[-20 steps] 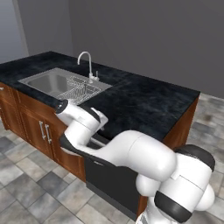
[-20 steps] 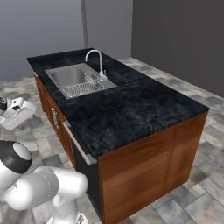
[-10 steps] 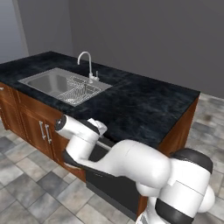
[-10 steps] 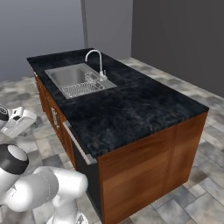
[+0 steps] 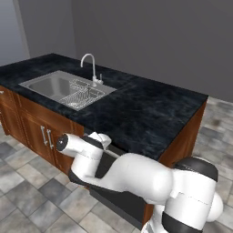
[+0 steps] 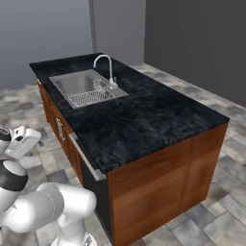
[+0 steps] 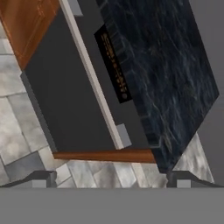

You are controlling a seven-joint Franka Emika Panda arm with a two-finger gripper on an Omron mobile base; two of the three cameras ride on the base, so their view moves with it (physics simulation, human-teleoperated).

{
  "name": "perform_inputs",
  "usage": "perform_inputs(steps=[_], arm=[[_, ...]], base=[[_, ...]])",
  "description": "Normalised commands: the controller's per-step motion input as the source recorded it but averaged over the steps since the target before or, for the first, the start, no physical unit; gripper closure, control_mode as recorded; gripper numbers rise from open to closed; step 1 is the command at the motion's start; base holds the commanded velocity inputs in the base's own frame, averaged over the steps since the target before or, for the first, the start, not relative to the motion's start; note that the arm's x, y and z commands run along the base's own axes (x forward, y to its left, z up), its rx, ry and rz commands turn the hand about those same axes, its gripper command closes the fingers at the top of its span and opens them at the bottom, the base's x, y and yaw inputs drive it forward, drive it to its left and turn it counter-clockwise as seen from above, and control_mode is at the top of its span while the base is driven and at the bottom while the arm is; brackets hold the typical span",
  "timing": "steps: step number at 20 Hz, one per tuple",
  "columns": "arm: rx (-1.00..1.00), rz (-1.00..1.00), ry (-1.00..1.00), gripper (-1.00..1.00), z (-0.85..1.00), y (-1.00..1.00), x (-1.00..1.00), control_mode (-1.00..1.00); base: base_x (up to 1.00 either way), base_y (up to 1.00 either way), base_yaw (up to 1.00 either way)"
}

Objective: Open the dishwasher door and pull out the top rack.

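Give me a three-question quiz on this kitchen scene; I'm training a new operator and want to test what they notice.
1. True or false: the dishwasher door is shut.
2. Which stands nearer the sink: the faucet or the dishwasher handle?
3. The gripper's jaws are: A) clamped on the handle, B) open and apart from the door, C) holding a rack.

Key: 1 true, the panel sits flush under the counter. 2 the faucet, at the sink's rim. 3 B.
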Motion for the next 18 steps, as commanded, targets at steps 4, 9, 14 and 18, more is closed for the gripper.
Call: perform_inputs(steps=[4,9,14,18], arm=[[-0.08,0.0,-0.02,-1.0,-0.29,-0.04,0.04,-1.0],[-0.09,0.0,-0.03,-1.0,-0.23,-0.05,0.04,-1.0],[-0.08,0.0,-0.02,-1.0,-0.19,-0.08,0.08,-1.0],[-0.07,0.0,-0.02,-1.0,-0.09,-0.15,0.05,-1.0]], base=[[0.0,0.0,0.0],[0.0,0.0,0.0],[0.0,0.0,0.0],[0.0,0.0,0.0]])
